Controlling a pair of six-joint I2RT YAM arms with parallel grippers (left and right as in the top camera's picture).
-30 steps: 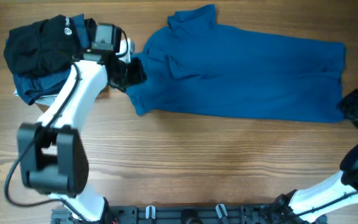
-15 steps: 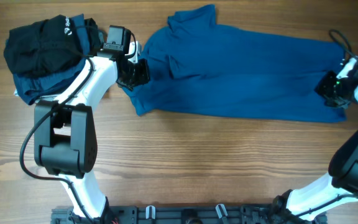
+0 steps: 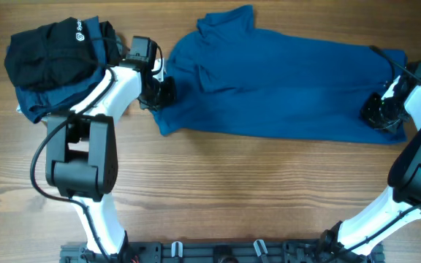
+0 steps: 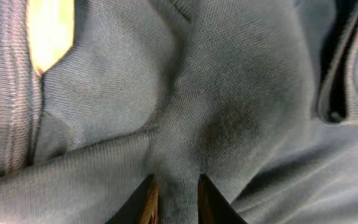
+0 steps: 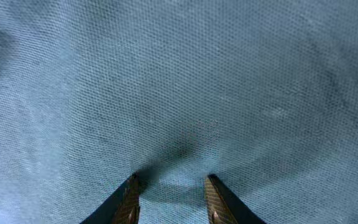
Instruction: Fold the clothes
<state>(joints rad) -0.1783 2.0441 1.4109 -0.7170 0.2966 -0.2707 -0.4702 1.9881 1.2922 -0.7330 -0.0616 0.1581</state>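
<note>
The left claw [image 4: 174, 191] and the right claw [image 5: 171, 185] are each open at the blue shirt [image 3: 283, 88] lying on the table [image 3: 232, 190].

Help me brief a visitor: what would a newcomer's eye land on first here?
A big blue polo shirt lies stretched across the far side of the table. The left gripper is closing on its collar end; the right gripper presses into its hem end. A black garment sits heaped at far left.
</note>
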